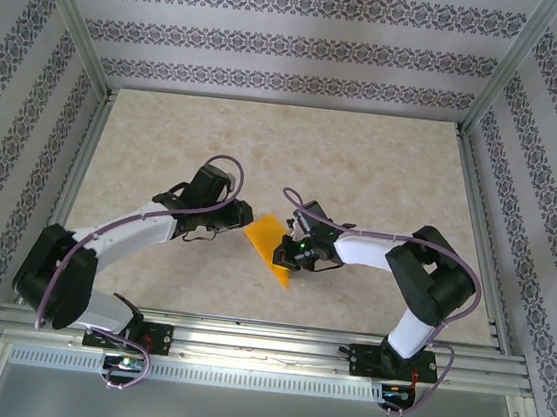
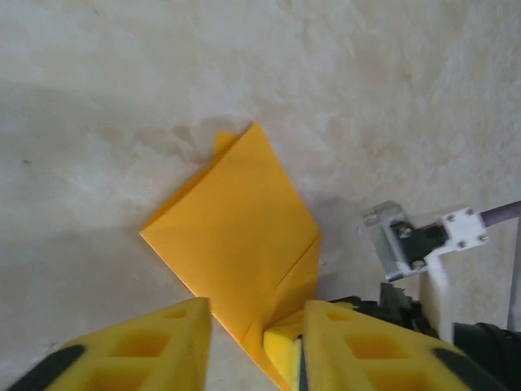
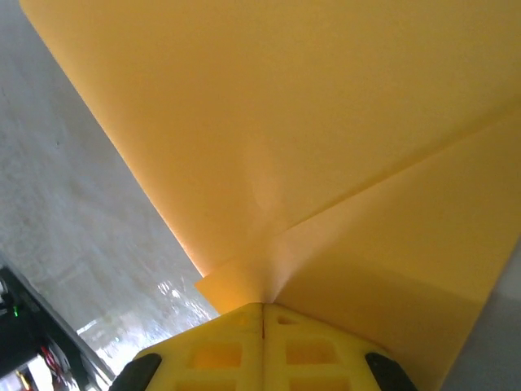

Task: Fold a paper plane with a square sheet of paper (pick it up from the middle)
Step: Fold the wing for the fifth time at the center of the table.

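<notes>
Yellow fingertips of the right tool, at the bottom edge of the right wrist view, meet with no gap and pinch a folded corner of the thin, bright orange paper sheet, which carries a diagonal crease. In the top view the partly folded sheet sits at frame centre on the beige marbled bench, between both tools. At the bottom of the left wrist view, the left tool has its jaws apart, flanking the sheet's near corner.
</notes>
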Controlling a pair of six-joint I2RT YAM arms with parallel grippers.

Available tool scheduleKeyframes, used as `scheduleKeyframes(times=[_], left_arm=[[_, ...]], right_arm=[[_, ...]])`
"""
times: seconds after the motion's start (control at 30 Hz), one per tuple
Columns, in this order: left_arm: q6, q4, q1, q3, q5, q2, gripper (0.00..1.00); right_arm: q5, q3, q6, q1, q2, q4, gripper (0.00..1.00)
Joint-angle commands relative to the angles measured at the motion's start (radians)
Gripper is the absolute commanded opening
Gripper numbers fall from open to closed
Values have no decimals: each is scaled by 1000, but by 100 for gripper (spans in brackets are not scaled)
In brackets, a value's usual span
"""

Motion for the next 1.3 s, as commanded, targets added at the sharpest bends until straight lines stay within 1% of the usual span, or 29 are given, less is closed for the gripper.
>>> scheduleKeyframes(times=[0.0, 0.07, 0.13, 0.23, 0.3, 0.4, 0.47, 0.53, 0.67, 0.9, 1.13, 1.27], left_arm=[[-63, 89, -8, 22, 100, 63, 30], [-81, 112, -16, 25, 115, 108, 29], [-104, 123, -22, 29, 107, 143, 25], [-130, 169, -40, 36, 110, 192, 23], [-108, 147, -51, 82, 132, 237, 18], [-92, 101, -68, 123, 68, 275, 16], [-103, 107, -70, 127, 55, 299, 13], [-105, 98, -71, 136, 36, 321, 10], [-106, 81, -70, 138, 19, 348, 8], [-107, 114, -71, 65, -20, 353, 5], [-109, 132, -70, 48, -15, 384, 3], [-112, 139, -70, 36, -20, 385, 2]], right_arm=[[118, -22, 131, 34, -5, -1, 7], [175, -43, 195, 49, -18, 16, 5], [175, -67, 242, 52, -15, 59, 4], [161, -84, 276, 57, -6, 102, 5], [164, -116, 317, 59, -13, 159, 5], [167, -132, 352, 59, -23, 187, 5], [168, -132, 361, 60, -28, 198, 5], [167, -129, 363, 60, -26, 198, 5], [167, -124, 363, 62, -26, 205, 6], [151, -120, 347, 64, -31, 219, 9], [169, -108, 298, 59, -92, 186, 16], [187, -120, 251, 26, -154, 143, 20]])
